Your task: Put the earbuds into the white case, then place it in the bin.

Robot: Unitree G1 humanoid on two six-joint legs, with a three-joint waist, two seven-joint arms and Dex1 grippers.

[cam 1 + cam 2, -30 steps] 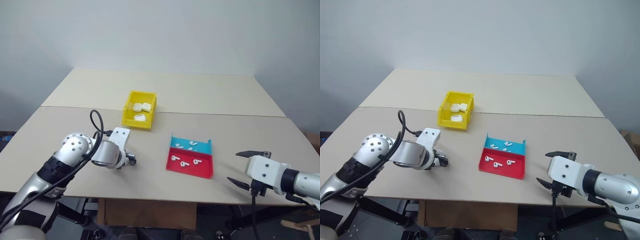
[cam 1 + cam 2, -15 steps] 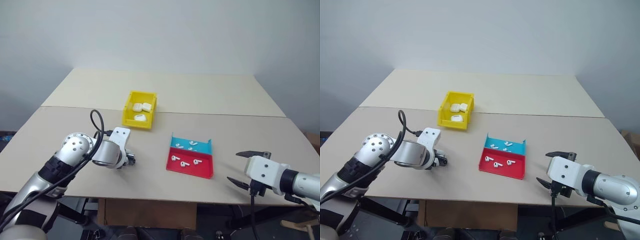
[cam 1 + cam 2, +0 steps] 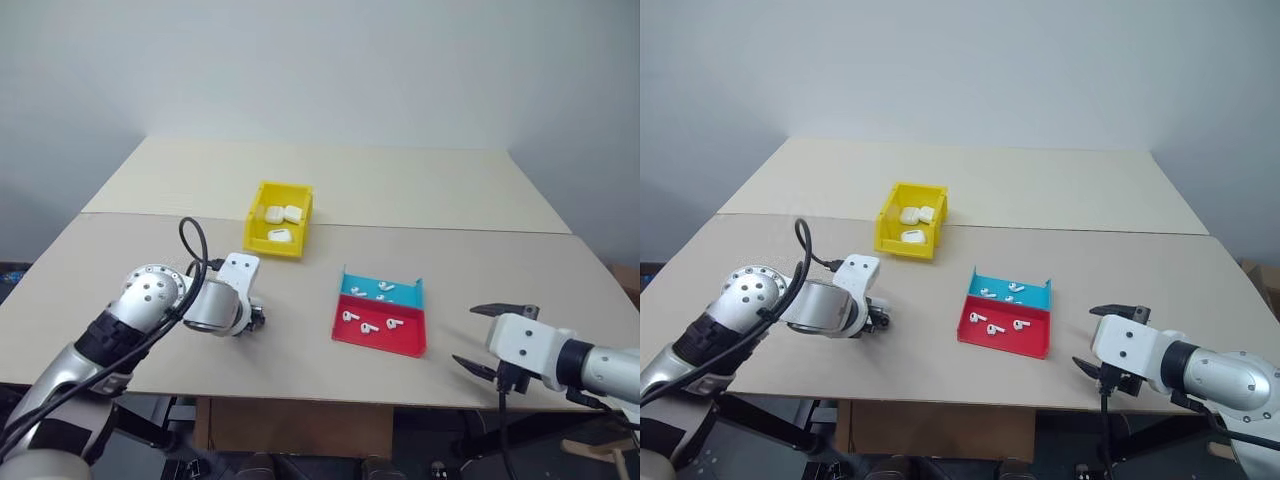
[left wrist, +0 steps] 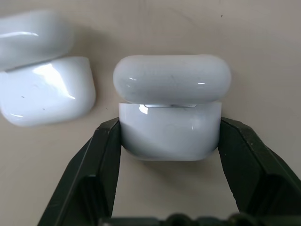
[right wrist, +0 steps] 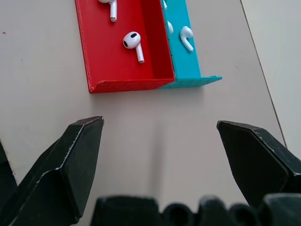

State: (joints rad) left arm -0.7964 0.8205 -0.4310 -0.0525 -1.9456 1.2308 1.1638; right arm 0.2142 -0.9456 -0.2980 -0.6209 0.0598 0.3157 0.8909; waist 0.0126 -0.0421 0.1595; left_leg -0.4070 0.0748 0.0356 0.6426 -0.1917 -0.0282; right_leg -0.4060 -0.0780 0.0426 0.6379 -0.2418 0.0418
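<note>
On the table by the near left, my left gripper (image 3: 256, 320) points down and is shut on the white case (image 4: 169, 127). Its two fingers press the case's lower half from both sides, and the lid stands slightly raised. Several earbuds (image 5: 133, 43) lie in the red tray (image 3: 378, 342) and the teal tray (image 3: 402, 296) at centre right. The yellow bin (image 3: 272, 247) sits further back, with three white cases in it. My right gripper (image 5: 160, 127) hangs open near the table's front right edge, short of the trays, with nothing between its fingers.
A second white case (image 4: 42, 89) with its lid up lies on the table right beside the gripped one. A seam runs across the table behind the bin. The table's front edge is close under both arms.
My left gripper's fingers have closed in onto the white case. Neither arm has shifted, and the right gripper stays open.
</note>
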